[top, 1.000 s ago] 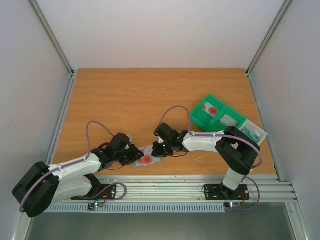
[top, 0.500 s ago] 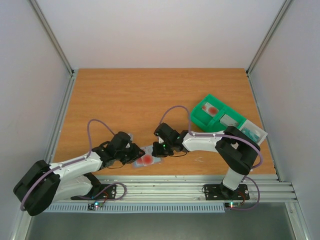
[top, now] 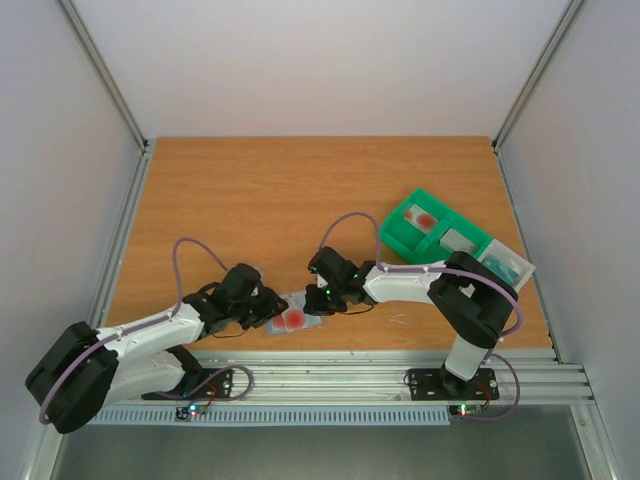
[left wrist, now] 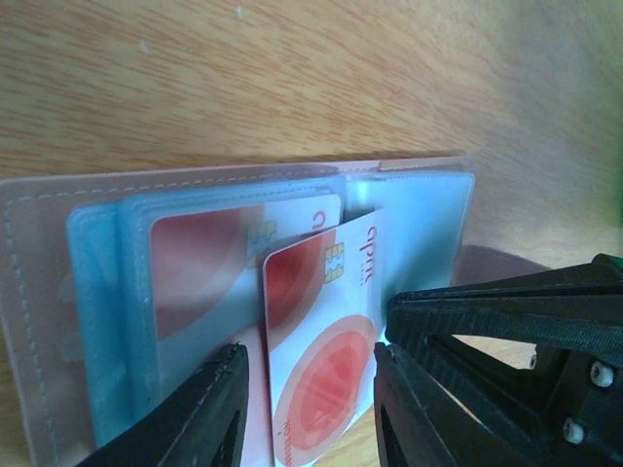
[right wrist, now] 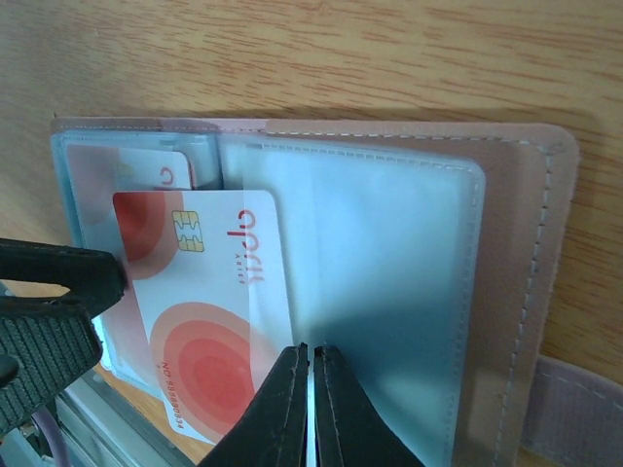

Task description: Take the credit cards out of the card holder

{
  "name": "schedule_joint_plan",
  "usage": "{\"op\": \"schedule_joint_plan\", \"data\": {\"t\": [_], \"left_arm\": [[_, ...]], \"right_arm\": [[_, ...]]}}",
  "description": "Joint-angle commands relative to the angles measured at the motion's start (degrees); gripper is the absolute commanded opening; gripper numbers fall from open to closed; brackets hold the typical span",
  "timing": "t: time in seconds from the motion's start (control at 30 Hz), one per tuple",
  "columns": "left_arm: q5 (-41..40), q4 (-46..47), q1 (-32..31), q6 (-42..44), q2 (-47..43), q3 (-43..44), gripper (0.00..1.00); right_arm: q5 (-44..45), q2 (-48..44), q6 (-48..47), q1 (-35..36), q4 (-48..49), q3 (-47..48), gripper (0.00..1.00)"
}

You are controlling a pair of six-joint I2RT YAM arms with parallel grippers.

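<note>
The card holder [top: 283,303] lies open near the table's front edge, a pinkish-grey bifold [left wrist: 39,292] with clear blue pockets [right wrist: 389,292]. A white credit card with a red round mark [left wrist: 321,360] sticks halfway out of a pocket [right wrist: 209,331]. A second card [left wrist: 214,263] sits inside a pocket. My left gripper [left wrist: 311,399] is open, one finger on each side of the protruding card. My right gripper [right wrist: 311,352] is shut, its tips pressed on the clear pocket beside the card's edge. In the top view the left gripper [top: 262,305] and the right gripper [top: 322,298] flank the holder.
A green compartmented tray [top: 400,238] stands at the right, holding a card with a red mark [top: 425,218]. A pale tray section [top: 508,264] adjoins it. The table's front rail [top: 380,365] runs just below the holder.
The left arm has shifted very slightly. The holder, the card and the right arm have not visibly moved.
</note>
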Motion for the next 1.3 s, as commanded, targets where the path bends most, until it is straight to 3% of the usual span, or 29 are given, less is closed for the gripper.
{"op": "schedule_joint_plan", "data": {"t": [0.0,0.23,0.8,1.27], "left_arm": [[-0.6,2.89,0.03,0.54,2.82,-0.81,0.37],[1.77,11.57,0.02,-1.76,6.31,-2.5,0.33],[5.25,13.96,0.06,-4.23,2.53,-2.4,0.3],[-0.98,-2.63,0.07,-0.76,-3.89,-0.37,0.38]], "right_arm": [[-0.02,1.26,0.66,0.44,0.46,-0.38,0.05],[-0.2,1.37,1.07,0.44,1.14,-1.16,0.04],[-0.35,2.07,2.08,0.44,2.8,-2.45,0.03],[0.28,2.47,1.82,0.45,2.68,-2.9,0.03]]}}
